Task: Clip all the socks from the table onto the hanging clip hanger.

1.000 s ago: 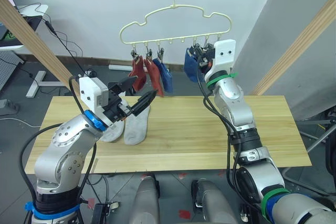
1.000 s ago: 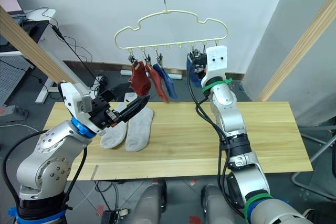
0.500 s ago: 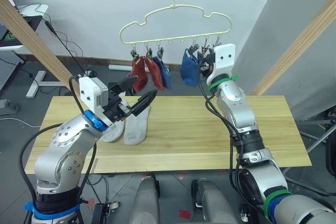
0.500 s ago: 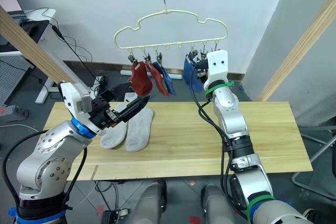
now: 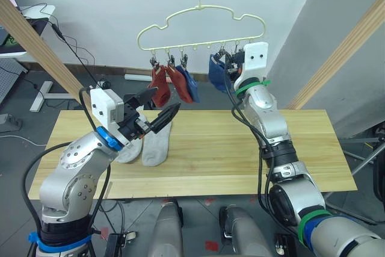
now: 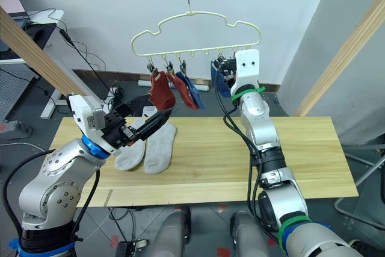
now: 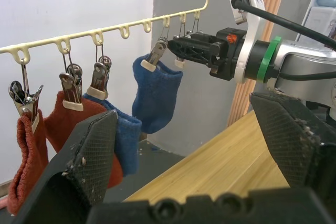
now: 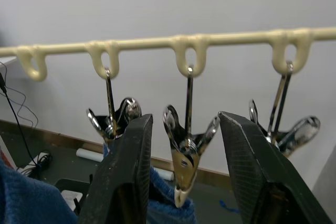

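1. at upper centre we see the pale yellow cloud-shaped wire clip hanger (image 5: 201, 25), holding two rust red socks (image 5: 160, 86) and two blue socks (image 5: 215, 71).
2. our right gripper (image 8: 184, 182) is part open around an empty clip (image 8: 185, 158).
3. our left gripper (image 5: 157, 108) spreads wide, empty, above two light grey socks (image 5: 155, 143) on the pale wood table (image 5: 228, 154), left of centre.

Right hand (image 8: 185, 174) is seen with its two black fingers (image 8: 124, 182) spread apart, nothing gripped between them. One empty metal clip (image 8: 186, 158) hangs in the gap between the fingers, not touched by either. The clip is hung by a thin wire from a loop of the pale yellow clip hanger bar (image 8: 173, 41), which is run across above the fingers. Another clip (image 8: 113, 116) is seen behind the one finger, with blue sock fabric (image 8: 31, 195) below it. A third clip (image 8: 286, 124) is hung beyond the other finger. Behind it all, a plain grey wall (image 8: 157, 3) and a dark cable (image 8: 18, 116) are visible.
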Motion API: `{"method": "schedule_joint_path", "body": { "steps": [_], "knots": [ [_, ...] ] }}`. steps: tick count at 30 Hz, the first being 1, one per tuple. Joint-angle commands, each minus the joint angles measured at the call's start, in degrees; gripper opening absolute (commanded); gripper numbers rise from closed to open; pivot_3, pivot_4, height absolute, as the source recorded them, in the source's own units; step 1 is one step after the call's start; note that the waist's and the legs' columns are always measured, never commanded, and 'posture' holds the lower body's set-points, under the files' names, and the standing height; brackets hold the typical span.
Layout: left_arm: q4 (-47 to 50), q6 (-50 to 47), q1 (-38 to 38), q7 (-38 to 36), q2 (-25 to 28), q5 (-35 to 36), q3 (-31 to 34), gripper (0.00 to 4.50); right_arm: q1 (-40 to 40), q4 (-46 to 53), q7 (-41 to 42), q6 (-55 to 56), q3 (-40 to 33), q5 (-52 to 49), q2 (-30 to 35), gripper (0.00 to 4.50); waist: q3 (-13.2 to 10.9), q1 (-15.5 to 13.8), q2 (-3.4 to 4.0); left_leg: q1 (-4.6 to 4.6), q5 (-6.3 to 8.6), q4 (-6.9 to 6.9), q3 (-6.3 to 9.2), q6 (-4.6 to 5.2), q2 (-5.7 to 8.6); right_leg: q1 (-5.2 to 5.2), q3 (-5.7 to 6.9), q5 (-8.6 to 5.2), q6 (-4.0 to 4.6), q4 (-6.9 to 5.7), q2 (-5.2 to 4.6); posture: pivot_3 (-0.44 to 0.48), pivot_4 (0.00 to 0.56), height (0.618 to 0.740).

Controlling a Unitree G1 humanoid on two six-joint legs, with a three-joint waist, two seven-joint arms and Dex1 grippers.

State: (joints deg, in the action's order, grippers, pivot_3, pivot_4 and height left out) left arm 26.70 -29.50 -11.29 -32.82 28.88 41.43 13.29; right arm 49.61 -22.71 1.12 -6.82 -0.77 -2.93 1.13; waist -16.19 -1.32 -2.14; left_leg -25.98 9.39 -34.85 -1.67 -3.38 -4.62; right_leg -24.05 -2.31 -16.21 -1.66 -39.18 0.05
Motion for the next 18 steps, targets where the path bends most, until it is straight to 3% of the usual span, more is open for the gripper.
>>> {"method": "schedule_joint_path", "body": {
  "steps": [1, 18],
  "knots": [
    [2.86, 0.71, 0.40, 0.31, 0.02, 0.76, 0.50, 4.50, 1.43, 1.13, -0.05, 1.55, -0.71, -0.43, -0.43, 2.06, 0.00, -0.02, 0.00, 0.00, 0.00, 0.00, 0.00, 0.00, 0.00, 0.00, 0.00, 0.00, 0.00, 0.00, 0.00, 0.156, 0.269, 0.740],
    [3.10, 0.88, 0.84, 0.61, 0.06, 0.74, 0.28, 4.50, 1.89, 1.26, 1.43, 0.76, -0.99, -2.26, -2.17, 2.06, 0.00, -0.01, 0.00, 0.00, 0.00, 0.00, 0.00, 0.00, -0.01, -0.01, 0.01, 0.00, 0.00, -0.01, 0.00, 0.157, 0.269, 0.740]
  ]
}}
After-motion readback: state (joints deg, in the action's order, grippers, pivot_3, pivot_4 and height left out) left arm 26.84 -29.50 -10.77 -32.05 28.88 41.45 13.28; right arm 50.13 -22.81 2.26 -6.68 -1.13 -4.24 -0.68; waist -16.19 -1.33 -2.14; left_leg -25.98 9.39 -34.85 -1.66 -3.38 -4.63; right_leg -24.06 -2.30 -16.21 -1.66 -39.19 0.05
